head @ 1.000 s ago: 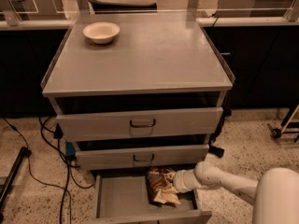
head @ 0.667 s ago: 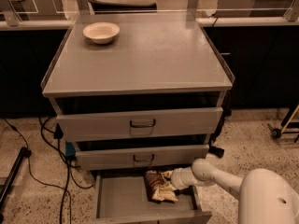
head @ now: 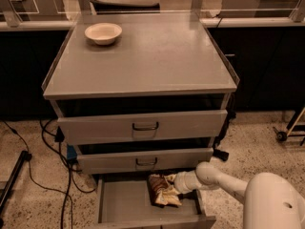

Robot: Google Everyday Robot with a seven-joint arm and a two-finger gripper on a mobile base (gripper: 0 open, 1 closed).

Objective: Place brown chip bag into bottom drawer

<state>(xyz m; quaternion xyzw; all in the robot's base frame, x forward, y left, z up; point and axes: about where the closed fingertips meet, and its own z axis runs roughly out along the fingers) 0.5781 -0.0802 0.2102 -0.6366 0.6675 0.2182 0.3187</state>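
The brown chip bag (head: 162, 190), dark with tan-yellow edges, lies inside the open bottom drawer (head: 124, 202) toward its right side. My gripper (head: 174, 185) reaches in from the right, its white arm (head: 219, 178) stretching over the drawer's right edge, and its tip sits at the bag's right end. The bag rests on the drawer's grey floor.
A small cream bowl (head: 103, 33) sits on the grey cabinet top (head: 152, 56) at the back left. The two upper drawers (head: 143, 126) are nearly shut. Black cables (head: 45, 171) trail on the floor at the left. A wheeled stand (head: 288, 130) is at the right.
My arm has pushed further left into the drawer, and the chip bag has shifted slightly left and lower with it.
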